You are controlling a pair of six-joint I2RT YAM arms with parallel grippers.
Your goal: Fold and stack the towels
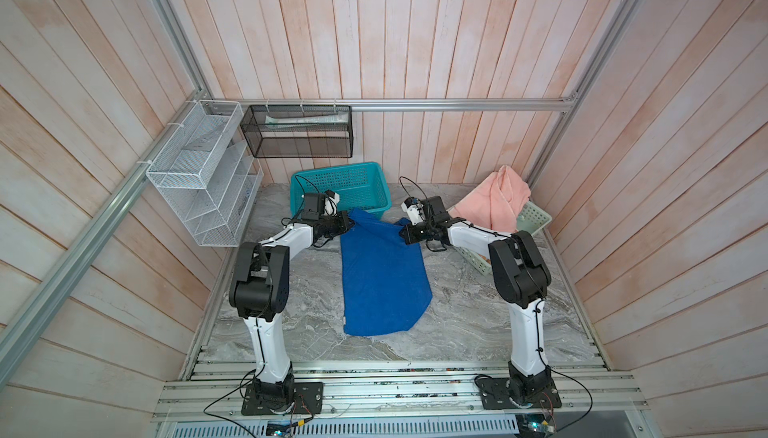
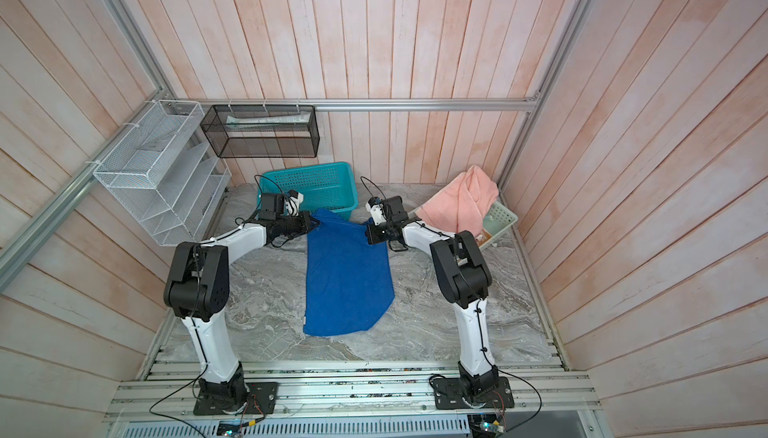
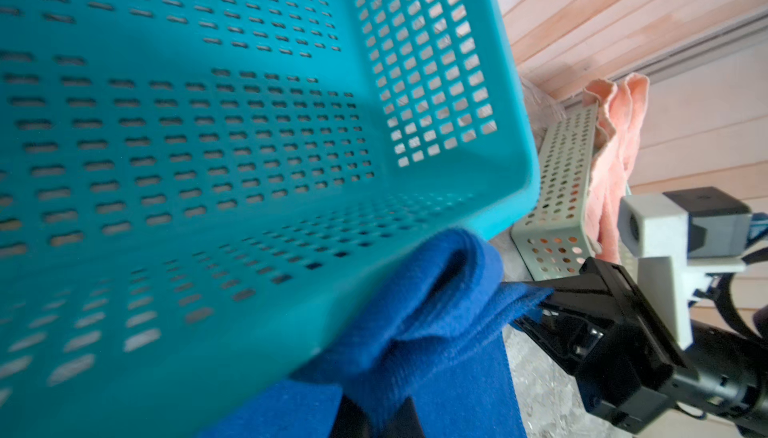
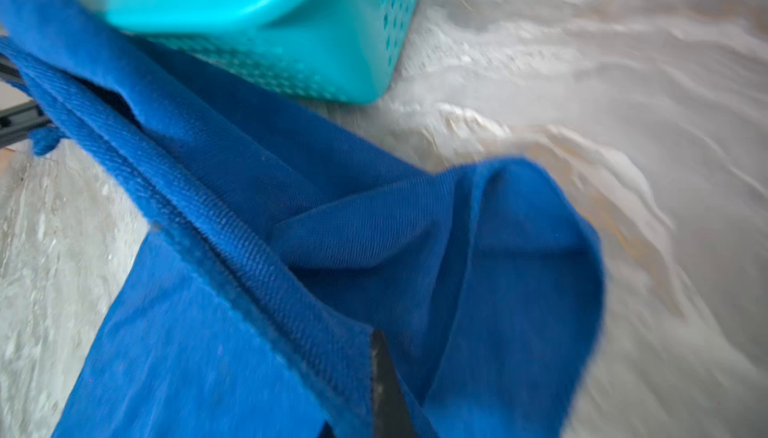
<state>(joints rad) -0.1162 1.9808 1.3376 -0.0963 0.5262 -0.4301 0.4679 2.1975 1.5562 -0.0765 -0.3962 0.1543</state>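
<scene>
Both grippers are clamped shut on the blue towel (image 1: 382,278), one far corner each. The left gripper (image 1: 347,223) has the left corner and the right gripper (image 1: 405,234) has the right one, so that far edge is pulled up off the table (image 1: 457,311) and stretched between them. The rest of the towel lies flat on the table, running back toward the arm bases, in the middle between the two arms. The lifted edge is just in front of the teal basket (image 1: 345,182); the left wrist view has the cloth right against its rim. The pink towel (image 1: 494,203) is heaped over the green tray (image 1: 534,217) in the far right corner, well apart from the blue one.
</scene>
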